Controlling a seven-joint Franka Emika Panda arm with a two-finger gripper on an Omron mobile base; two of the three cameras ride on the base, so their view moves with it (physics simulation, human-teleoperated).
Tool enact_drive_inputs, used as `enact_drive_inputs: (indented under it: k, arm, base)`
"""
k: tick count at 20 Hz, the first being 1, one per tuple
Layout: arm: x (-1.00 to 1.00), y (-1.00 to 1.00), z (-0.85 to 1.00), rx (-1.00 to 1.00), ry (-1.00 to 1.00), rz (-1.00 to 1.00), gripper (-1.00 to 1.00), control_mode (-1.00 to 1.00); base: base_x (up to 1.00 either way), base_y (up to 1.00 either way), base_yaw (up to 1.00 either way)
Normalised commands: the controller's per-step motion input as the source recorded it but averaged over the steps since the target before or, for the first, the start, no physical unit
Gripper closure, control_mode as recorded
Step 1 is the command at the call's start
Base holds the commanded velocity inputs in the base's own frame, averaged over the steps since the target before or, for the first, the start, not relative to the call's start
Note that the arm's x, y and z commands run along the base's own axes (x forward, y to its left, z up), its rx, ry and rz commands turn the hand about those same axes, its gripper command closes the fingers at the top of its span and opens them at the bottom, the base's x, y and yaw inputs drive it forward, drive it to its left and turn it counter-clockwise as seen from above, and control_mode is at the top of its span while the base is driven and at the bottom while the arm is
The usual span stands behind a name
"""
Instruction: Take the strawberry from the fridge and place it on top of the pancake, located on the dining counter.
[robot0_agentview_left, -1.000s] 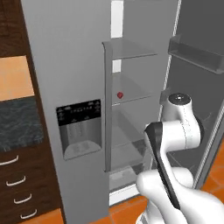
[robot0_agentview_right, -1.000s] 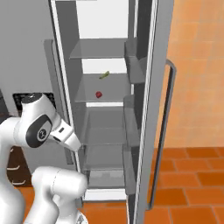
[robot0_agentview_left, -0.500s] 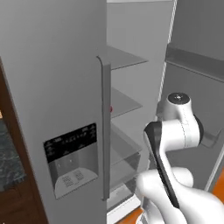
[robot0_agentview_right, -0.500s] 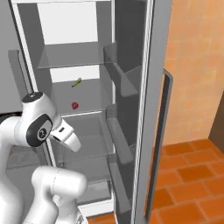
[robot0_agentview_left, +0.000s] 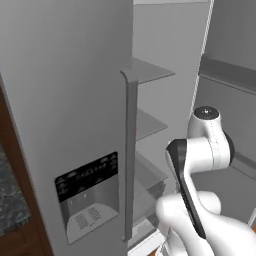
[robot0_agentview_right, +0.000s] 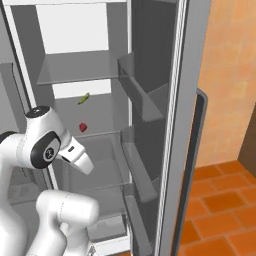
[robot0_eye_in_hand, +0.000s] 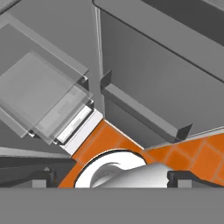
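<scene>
Grey steel and glass make up the fridge (robot0_agentview_right: 150, 100), whose right door stands swung open in the right base view. The strawberry (robot0_agentview_right: 83, 127), tiny and red, sits on a middle glass shelf (robot0_agentview_right: 100, 120), about midway across and near its front. A small yellow-green fruit (robot0_agentview_right: 83, 98) lies farther back on the same shelf.

The gripper (robot0_eye_in_hand: 111, 178) points down at the orange floor tiles (robot0_eye_in_hand: 197, 162) and the fridge's bottom drawers, its fingertips (robot0_eye_in_hand: 39, 178) spread wide with nothing between them. So the berry lies above and ahead of the hand, inside the cabinet; the hand would likely need to lift and turn toward that shelf.

In the left base view the closed left door with its dispenser panel (robot0_agentview_left: 90, 192) hides the berry. The berry is too small to judge which way its tip points.
</scene>
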Motion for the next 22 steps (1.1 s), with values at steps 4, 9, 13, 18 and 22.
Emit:
enact_drive_inputs:
  k: [4, 9, 13, 18, 22]
  arm:
    - [0.00, 0.00, 0.00, 0.00, 0.00, 0.00, -1.00, 1.00]
    - [0.00, 0.00, 0.00, 0.00, 0.00, 0.00, -1.00, 1.00]
    - [0.00, 0.00, 0.00, 0.00, 0.00, 0.00, -1.00, 1.00]
    - [0.00, 0.00, 0.00, 0.00, 0.00, 0.00, -1.00, 1.00]
    - [0.00, 0.00, 0.00, 0.00, 0.00, 0.00, -1.00, 1.00]
  base:
    - [0.22, 0.00, 0.25]
    - [0.00, -0.06, 0.34]
    - [0.04, -0.03, 0.32]
    - [0.09, -0.20, 0.30]
    - [0.13, -0.42, 0.20]
